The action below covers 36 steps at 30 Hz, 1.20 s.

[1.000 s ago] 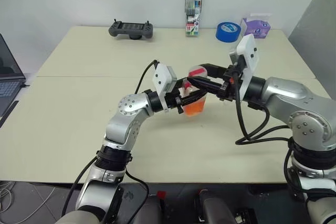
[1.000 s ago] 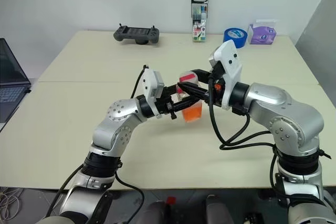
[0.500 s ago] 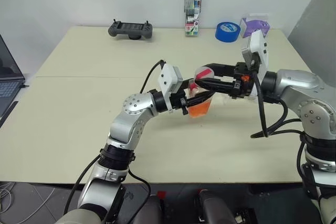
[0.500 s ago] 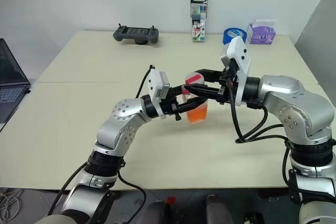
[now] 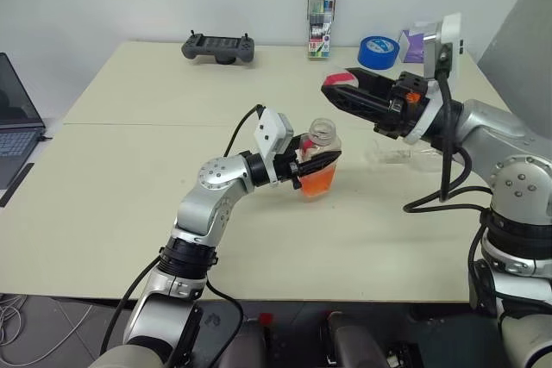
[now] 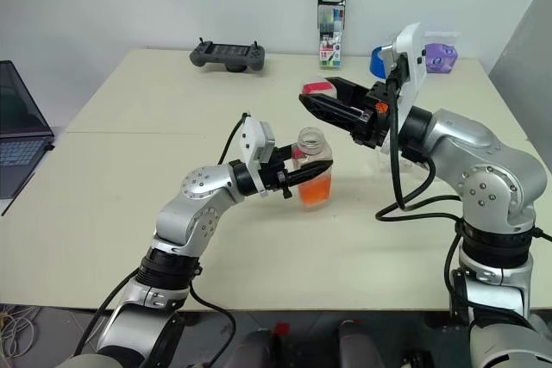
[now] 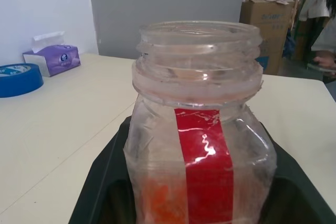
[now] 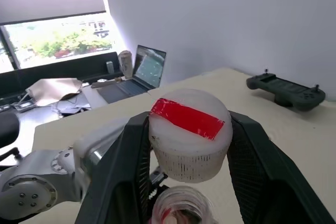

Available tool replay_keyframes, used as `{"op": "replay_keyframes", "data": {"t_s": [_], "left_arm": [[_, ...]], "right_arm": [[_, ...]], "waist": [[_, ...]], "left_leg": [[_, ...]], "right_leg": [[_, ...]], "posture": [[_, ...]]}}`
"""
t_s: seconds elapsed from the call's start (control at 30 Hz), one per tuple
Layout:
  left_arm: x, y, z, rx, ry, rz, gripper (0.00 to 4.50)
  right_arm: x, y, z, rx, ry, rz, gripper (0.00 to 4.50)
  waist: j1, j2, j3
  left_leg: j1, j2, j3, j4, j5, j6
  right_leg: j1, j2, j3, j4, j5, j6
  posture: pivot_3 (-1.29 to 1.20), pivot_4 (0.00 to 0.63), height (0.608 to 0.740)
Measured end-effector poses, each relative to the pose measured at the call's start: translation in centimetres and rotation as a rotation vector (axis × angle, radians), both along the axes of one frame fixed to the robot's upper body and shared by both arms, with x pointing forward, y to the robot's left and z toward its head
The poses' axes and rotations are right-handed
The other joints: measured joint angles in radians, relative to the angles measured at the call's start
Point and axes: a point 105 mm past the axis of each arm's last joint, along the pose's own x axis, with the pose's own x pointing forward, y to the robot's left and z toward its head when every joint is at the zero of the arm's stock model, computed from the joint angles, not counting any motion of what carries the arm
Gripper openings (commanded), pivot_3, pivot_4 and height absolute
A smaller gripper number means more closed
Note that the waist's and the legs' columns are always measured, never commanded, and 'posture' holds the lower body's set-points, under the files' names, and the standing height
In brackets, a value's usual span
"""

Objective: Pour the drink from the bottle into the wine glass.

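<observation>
Two grippers: both black, two-fingered, each clamped on one part of the same container above a pale matte table [image 5: 129,187].
Bottle [image 5: 318,161]: small, clear plastic, squarish body with rounded shoulders and a ribbed, threaded neck; mouth uncapped; a glossy red stripe runs down one side; it stands upright near the table's middle, whether its base touches the surface I cannot tell.
Drink [image 5: 317,181]: translucent orange-red liquid filling the lower part of the bottle.
Left gripper [image 5: 307,164]: fingers closed tight against the bottle's body, reaching in level from the robot's left.
Cap [image 8: 190,132]: white, round, finely ribbed around its skirt, with a red strip of tape across the top.
Right gripper [image 5: 343,92]: fingers pinch the cap between them, one on each side; held in the air above and to the right of the bottle, well clear of its mouth.
Wine glass [image 5: 398,155]: clear and colourless, lying on its side on the table under the right arm, partly hidden by it.
Far edge: a dark handheld controller [image 5: 217,47], a blue tape roll [image 5: 376,52] and a purple tissue box [image 5: 417,43].
</observation>
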Motion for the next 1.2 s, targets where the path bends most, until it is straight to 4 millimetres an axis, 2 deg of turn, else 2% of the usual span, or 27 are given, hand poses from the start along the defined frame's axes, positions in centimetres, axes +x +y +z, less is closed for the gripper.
{"op": "replay_keyframes", "data": {"t_s": [0.1,0.2,0.27,0.33,0.4,0.5,0.6,0.67,0.77,0.9,0.97,1.07,1.2], "left_arm": [[0.1,0.3,0.1,-0.001,-0.003,0.011,1.87],[0.3,0.6,0.3,-0.006,-0.007,0.023,1.87],[0.2,0.4,0.3,-0.013,-0.008,0.014,1.87],[0.3,0.5,0.3,-0.015,-0.005,0.014,1.87],[0.6,0.7,0.2,-0.016,0.004,0.022,1.87],[0.6,0.1,0.6,-0.023,-0.007,-0.001,1.87],[0.6,-0.1,1.3,-0.027,-0.032,-0.011,1.87],[0.6,-0.1,1.3,-0.027,-0.032,-0.012,1.87],[0.8,0.1,1.0,-0.021,-0.02,-0.005,1.87],[1.0,0.4,0.8,-0.014,-0.019,0.008,1.87],[1.2,0.7,0.9,-0.008,-0.029,0.023,1.87],[1.5,0.8,0.7,-0.005,-0.023,0.03,1.87],[1.9,1.2,0.4,0.002,-0.013,0.047,1.87]], "right_arm": [[1.1,-3.1,-2.4,-0.069,0.029,-0.25,1.71],[2.0,-6.8,-6.4,0.042,0.166,-0.502,1.71],[1.5,-9.1,-9.7,0.056,0.234,-0.68,1.71],[0.2,-11.1,-13.3,0.048,0.3,-0.839,1.71],[-1.0,-12.0,-16.2,0.043,0.378,-0.917,1.71],[-2.0,-12.5,-18.8,-0.008,0.42,-0.97,1.71],[-1.7,-12.9,-21.3,-0.055,0.474,-1.005,2.74],[-1.4,-13.4,-21.9,-0.08,0.478,-1.029,3.42],[-0.6,-14.1,-21.6,-0.102,0.451,-1.079,4.48],[-0.3,-16.8,-20.7,-0.169,0.408,-1.2,4.5],[-0.5,-16.6,-20.3,-0.181,0.406,-1.178,4.5],[-0.7,-15.4,-20.1,-0.273,0.409,-1.096,4.5],[-0.4,-16.1,-18.7,-0.334,0.36,-1.121,4.5]], "waist": [[0.003,-0.001,0.0],[0.002,-0.001,0.0],[0.003,0.0,-0.001],[0.004,0.0,-0.001],[0.0,0.0,-0.001],[-0.005,0.0,-0.001],[-0.005,0.0,-0.001],[-0.005,0.0,-0.001],[-0.004,0.0,-0.001],[-0.001,0.0,-0.001],[-0.001,0.0,-0.001],[-0.001,0.0,-0.001],[-0.001,0.0,-0.001]], "left_leg": [[0.0,0.0,0.0,0.0,0.0,0.0],[0.0,0.0,0.001,-0.001,0.0,0.0],[0.0,0.001,0.001,-0.001,0.0,0.0],[0.0,0.001,0.001,-0.002,0.0,0.0],[0.002,0.0,0.003,-0.001,0.0,0.0],[0.006,0.001,0.007,-0.001,0.0,0.0],[0.009,0.001,0.008,-0.002,0.0,0.0],[0.009,0.001,0.009,-0.002,0.0,0.0],[0.009,0.001,0.009,-0.002,0.0,0.0],[0.009,0.001,0.009,-0.002,0.0,0.0],[0.009,0.001,0.009,-0.002,0.0,0.0],[0.009,0.001,0.009,-0.002,0.0,0.0],[0.009,0.001,0.009,-0.002,0.0,0.0]], "right_leg": [[0.0,0.0,0.0,0.0,0.0,0.0],[0.0,0.0,0.001,0.001,0.0,0.0],[0.0,0.0,0.0,0.0,0.0,0.0],[-0.001,0.0,0.001,0.0,0.0,0.0],[0.0,0.002,0.001,0.001,0.0,0.0],[0.002,0.006,0.004,0.0,0.0,0.001],[0.004,0.007,0.004,0.0,0.0,0.001],[0.005,0.007,0.004,0.0,0.0,0.001],[0.005,0.007,0.004,0.0,0.0,0.001],[0.005,0.007,0.004,0.0,0.0,0.001],[0.005,0.007,0.004,0.0,0.0,0.001],[0.005,0.007,0.003,0.0,0.0,0.001],[0.006,0.007,0.003,0.0,0.0,0.001]], "posture": [[0.0,0.15,0.74],[0.0,0.15,0.74],[0.0,0.15,0.74],[0.0,0.15,0.74],[0.0,0.15,0.74],[0.0,0.15,0.74],[0.0,0.15,0.74],[0.0,0.15,0.74],[0.0,0.15,0.74],[0.0,0.15,0.74],[0.0,0.15,0.74],[0.0,0.15,0.74],[0.0,0.15,0.74]]}}
